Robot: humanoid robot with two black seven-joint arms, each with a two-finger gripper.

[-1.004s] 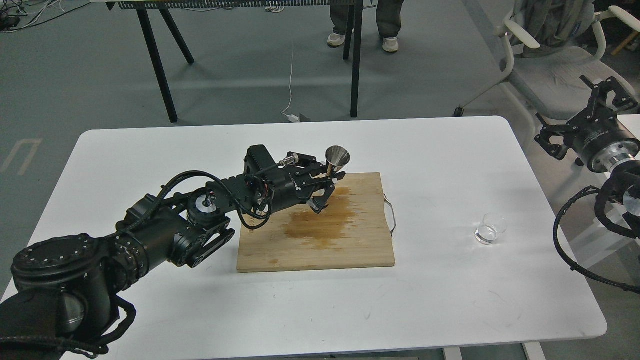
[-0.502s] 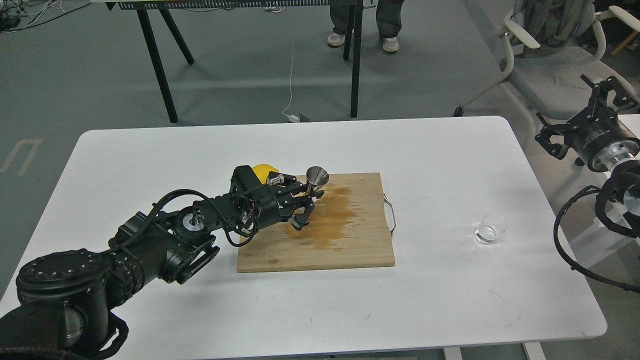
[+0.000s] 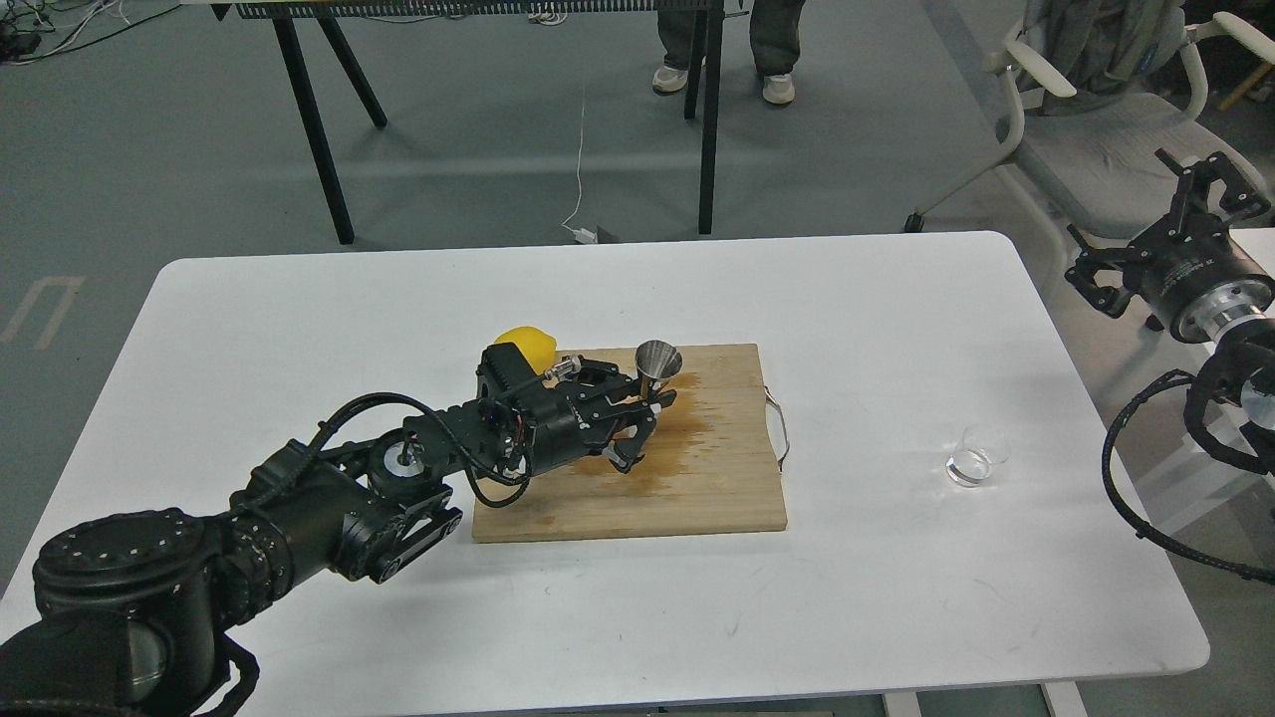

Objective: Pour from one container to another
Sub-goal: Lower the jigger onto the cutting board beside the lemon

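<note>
Steel jigger (image 3: 657, 367) sits upright in my left gripper (image 3: 645, 420), fingers clamped on its narrow waist/lower cone, wide mouth up. Reason, I'd say: waist is the only slim spot to pinch, and mouth-up keeps it ready to receive liquid. It's held over the far part of the wooden cutting board (image 3: 697, 498), just above the brown wet stain (image 3: 662, 443); can't tell if the base touches the board or hangs a bit off it. Board prob. there to catch spills, stain fits that.

Glass tumbler (image 3: 974, 458), the pour source, stands alone on the white table (image 3: 299, 319) well right of the board, near my right side. Looks clear, w/ maybe a bit of liquid at the bottom, too small to be sure. Nothing grips it.

Right gripper (image 3: 1146, 254) is up off the table's right edge, fingers spread apart, empty, well away from the tumbler. So pour not started: judgement is the right arm needs to come down and take the tumbler, then bring it to the jigger.

Lemon (image 3: 528, 349) sits behind my left wrist, at the board's far-left corner, partly hidden. Board's metal handle (image 3: 777, 428) is on its right edge.

Bkgd: chair (image 3: 1096, 119) at right, 1 person's legs (image 3: 727, 50) at top.
</note>
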